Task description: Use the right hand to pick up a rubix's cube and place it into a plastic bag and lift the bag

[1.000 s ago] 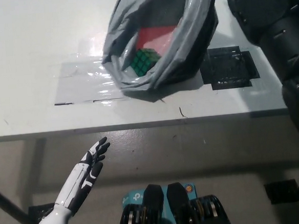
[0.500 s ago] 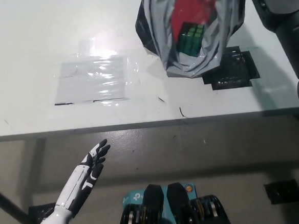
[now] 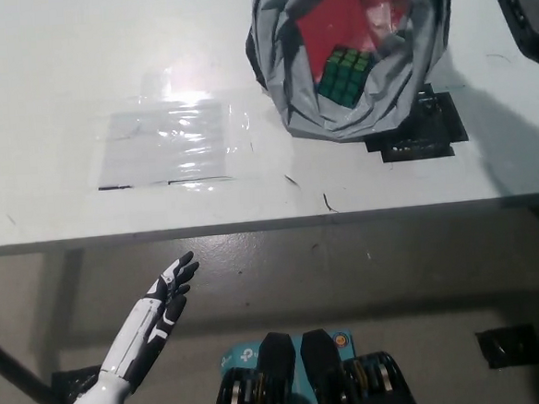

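While the grey plastic bag sits open on the white table, rubik's cube sitting inside on something red, right arm only partly in frame so can't tell its hand's grip, white left hand low below the table edge, fingers spread, holding nothing

Lab-like test space, plain white table with taped clear patch, black tape square, bare floor

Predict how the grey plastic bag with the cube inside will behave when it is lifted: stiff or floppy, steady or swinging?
The grey plastic bag looks thin and creased, so it will probably sag and fold. The cube lies loose in it on a red sheet, so the weight may settle at the bottom and slide. The glossy film could be slippery.
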### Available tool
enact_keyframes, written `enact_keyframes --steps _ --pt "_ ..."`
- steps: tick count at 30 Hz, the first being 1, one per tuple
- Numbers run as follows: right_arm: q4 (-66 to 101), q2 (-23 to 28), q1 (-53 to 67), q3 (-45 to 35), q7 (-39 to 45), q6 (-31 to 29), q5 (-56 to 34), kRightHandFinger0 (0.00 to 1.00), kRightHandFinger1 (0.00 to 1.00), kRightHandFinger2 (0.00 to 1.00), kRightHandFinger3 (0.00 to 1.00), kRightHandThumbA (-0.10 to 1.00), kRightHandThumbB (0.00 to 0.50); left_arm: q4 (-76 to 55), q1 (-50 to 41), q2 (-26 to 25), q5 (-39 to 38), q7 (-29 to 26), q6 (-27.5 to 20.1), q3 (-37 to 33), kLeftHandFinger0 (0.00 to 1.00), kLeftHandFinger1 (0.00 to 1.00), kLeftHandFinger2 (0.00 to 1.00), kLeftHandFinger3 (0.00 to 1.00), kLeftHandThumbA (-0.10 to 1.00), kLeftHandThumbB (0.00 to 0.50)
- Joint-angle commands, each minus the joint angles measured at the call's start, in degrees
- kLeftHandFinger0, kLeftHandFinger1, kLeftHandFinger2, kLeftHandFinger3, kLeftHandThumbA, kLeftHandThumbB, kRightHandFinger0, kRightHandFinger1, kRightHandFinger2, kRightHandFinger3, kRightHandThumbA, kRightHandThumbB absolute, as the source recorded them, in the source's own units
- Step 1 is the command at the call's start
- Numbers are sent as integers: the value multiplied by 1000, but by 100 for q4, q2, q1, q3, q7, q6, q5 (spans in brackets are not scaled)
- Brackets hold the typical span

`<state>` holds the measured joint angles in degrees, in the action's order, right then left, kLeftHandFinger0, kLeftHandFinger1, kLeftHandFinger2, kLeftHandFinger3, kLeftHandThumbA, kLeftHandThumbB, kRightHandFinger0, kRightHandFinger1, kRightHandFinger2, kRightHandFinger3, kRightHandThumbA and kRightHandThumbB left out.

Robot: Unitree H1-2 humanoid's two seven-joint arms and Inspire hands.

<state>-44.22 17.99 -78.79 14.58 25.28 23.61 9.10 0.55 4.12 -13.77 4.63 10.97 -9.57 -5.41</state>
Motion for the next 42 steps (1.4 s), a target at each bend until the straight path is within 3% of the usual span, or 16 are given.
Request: enact_keyframes --steps 1,4,13,16,21,23,26,32,35,37,38,39,40,41,42 --pt "404 268 188 308 778 69 58 1000 1000 1000 1000 426 499 -177 105 -49 -10 31 -112 19 1000 1000 1000 1000 1000 321" --pt "354 306 426 813 936 196 398 1000 1000 1000 1000 517 498 -201 95 -39 24 6 -59 24 1000 1000 1000 1000 1000 343" --pt "480 475 1005 1416 1290 0 587 1000 1000 1000 1000 471 500 -219 85 -60 45 6 -61 37 1000 1000 1000 1000 1000 340" --pt "1056 745 1219 1769 1654 34 773 1000 1000 1000 1000 521 500 -234 65 -50 41 11 -23 39 1000 1000 1000 1000 1000 340" --pt "1749 1015 1456 1671 1845 -15 587 1000 1000 1000 1000 578 500 -212 78 -51 26 11 -41 52 1000 1000 1000 1000 1000 341" --pt "2179 1159 1545 1558 1895 -29 514 1000 1000 1000 1000 598 500 -182 78 -52 16 15 -80 51 1000 1000 1000 1000 1000 339" --pt "3013 1431 1640 1409 1987 99 478 1000 1000 1000 1000 711 500 -164 59 -49 2 14 -96 56 1000 1000 1000 1000 1000 343" --pt "3937 1809 1615 1087 2391 331 247 1000 1000 1000 1000 729 500 -137 41 -36 -23 17 -130 53 1000 1000 1000 1000 1000 344" --pt "3968 1851 1587 669 2656 332 -284 1000 1000 1000 1000 691 500 -135 55 -44 17 7 -128 50 1000 1000 1000 1000 1000 350" --pt "3884 1817 1646 86 2756 332 -1164 1000 1000 1000 1000 700 500 -114 75 -38 -10 13 -143 54 1000 1000 1000 1000 1000 348" --pt "3869 1808 1679 -78 2752 332 -1404 1000 1000 1000 1000 721 500 -109 78 -36 -7 11 -150 52 1000 1000 1000 1000 1000 348" --pt "3923 1805 1762 -288 2685 332 -1610 1000 1000 1000 1000 920 500 -107 73 -33 22 2 -167 42 1000 1000 1000 1000 1000 343" --pt "4046 1777 1856 -476 2523 332 -1701 1000 1000 1000 1000 1000 495 -99 73 -35 37 -1 -179 37 1000 1000 1000 1000 1000 341" --pt "4339 1716 2028 -806 2172 332 -1830 1000 1000 1000 1000 1000 469 -89 79 -38 45 -1 -191 32 1000 1000 1000 1000 1000 340" --pt "4643 1636 2151 -1067 1878 332 -1797 1000 1000 1000 1000 1000 477 -87 78 -39 32 6 -197 33 1000 1000 1000 1000 1000 337"
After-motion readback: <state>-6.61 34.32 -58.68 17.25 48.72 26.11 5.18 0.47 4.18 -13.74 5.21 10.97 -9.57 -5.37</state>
